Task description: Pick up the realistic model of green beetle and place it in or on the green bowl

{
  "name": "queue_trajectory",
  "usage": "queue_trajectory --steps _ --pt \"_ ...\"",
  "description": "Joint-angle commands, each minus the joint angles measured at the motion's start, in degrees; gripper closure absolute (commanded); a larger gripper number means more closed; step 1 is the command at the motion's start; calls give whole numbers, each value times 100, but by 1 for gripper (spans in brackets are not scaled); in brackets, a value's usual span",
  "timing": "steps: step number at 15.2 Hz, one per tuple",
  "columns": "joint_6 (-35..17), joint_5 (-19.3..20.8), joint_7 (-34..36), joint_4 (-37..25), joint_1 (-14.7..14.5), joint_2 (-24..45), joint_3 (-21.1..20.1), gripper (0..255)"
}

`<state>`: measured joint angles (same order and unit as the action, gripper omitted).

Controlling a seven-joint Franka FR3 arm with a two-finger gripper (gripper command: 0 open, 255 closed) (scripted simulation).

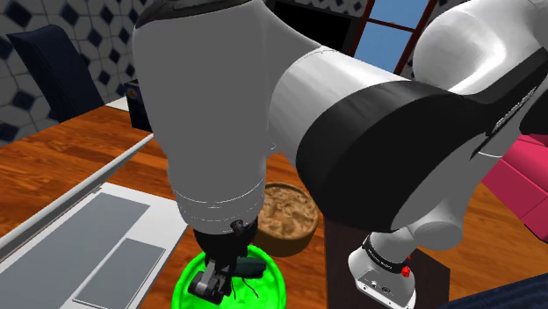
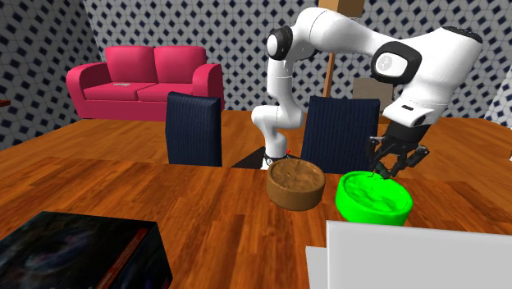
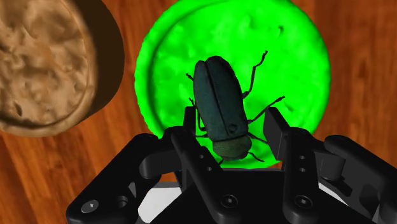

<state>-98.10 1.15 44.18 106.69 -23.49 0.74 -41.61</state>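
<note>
The white arm (image 2: 345, 33) bends down over the wooden table (image 2: 205, 205), and its black pincer (image 3: 232, 121) hangs just above the green bowl (image 3: 286, 51), pointing down into it. The two fingers (image 3: 277, 127) stand moderately apart. Between them is the beetle (image 3: 216, 102), a dark green model with thin black legs and feelers. Its body comes close against one finger, but on the other side a strip of the green bowl shows between the body and the finger, so the pincer is wider than the beetle and does not clasp it. The beetle is over the inside of the bowl, with its long body reaching from the fingers toward the bowl's middle. From the shoulder side I see a dark shape inside the bowl, just beside the pincer, which I take for the same beetle. I cannot tell if it already rests on the bowl's bottom. Just beside the green bowl, almost touching it, stands a brown bowl (image 2: 295, 185) with a lumpy tan filling. In front of the green bowl in the second exterior view lies a white flat thing (image 2: 410, 254) that looks like an open laptop. A dark box (image 2: 74, 250) lies on the near corner of the table. Behind the table are two dark blue chairs (image 2: 194, 127) and, further back, a pink sofa (image 2: 144, 82).
</note>
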Motion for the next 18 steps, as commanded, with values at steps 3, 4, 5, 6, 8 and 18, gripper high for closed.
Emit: queue_trajectory --steps 3,4,5,6,8,18 --pt "-293 36 44 247 -14 58 -12 255" --pt "-368 48 54 308 -16 76 -13 255" --pt "-442 61 64 368 -19 96 -15 255" --pt "-516 76 76 427 -22 118 -16 255" --pt "-602 93 90 494 -25 143 -18 255" --pt "-601 93 90 492 -25 144 -18 0"
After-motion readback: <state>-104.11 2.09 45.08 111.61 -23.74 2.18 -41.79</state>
